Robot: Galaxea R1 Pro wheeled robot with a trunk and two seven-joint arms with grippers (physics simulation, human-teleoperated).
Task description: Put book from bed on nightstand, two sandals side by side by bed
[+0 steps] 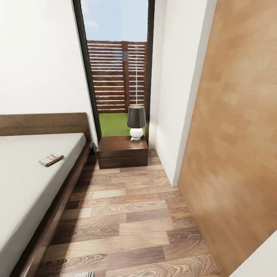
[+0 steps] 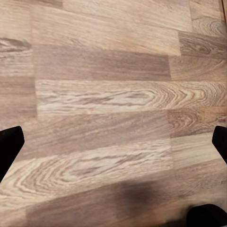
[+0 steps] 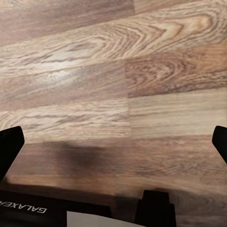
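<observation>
The book (image 1: 50, 159) lies flat on the light-grey mattress of the bed (image 1: 23, 181), near the bed's right edge and close to the headboard. Right of the headboard, under the tall window, a dark brown nightstand (image 1: 122, 152) stands on the floor. My left gripper (image 2: 113, 142) is open over bare wood planks, its dark fingertips (image 2: 10, 144) wide apart at the picture's sides. My right gripper (image 3: 113, 142) is open as well, above plank floor with nothing between its fingers. The sandals are almost out of view.
A small lamp (image 1: 136, 122) with a dark shade and white base stands on the nightstand's back right part. A white wall corner (image 1: 181, 115) and a wood-panelled surface (image 1: 234, 134) bound the aisle on the right. The plank floor (image 1: 127, 219) runs between them and the bed.
</observation>
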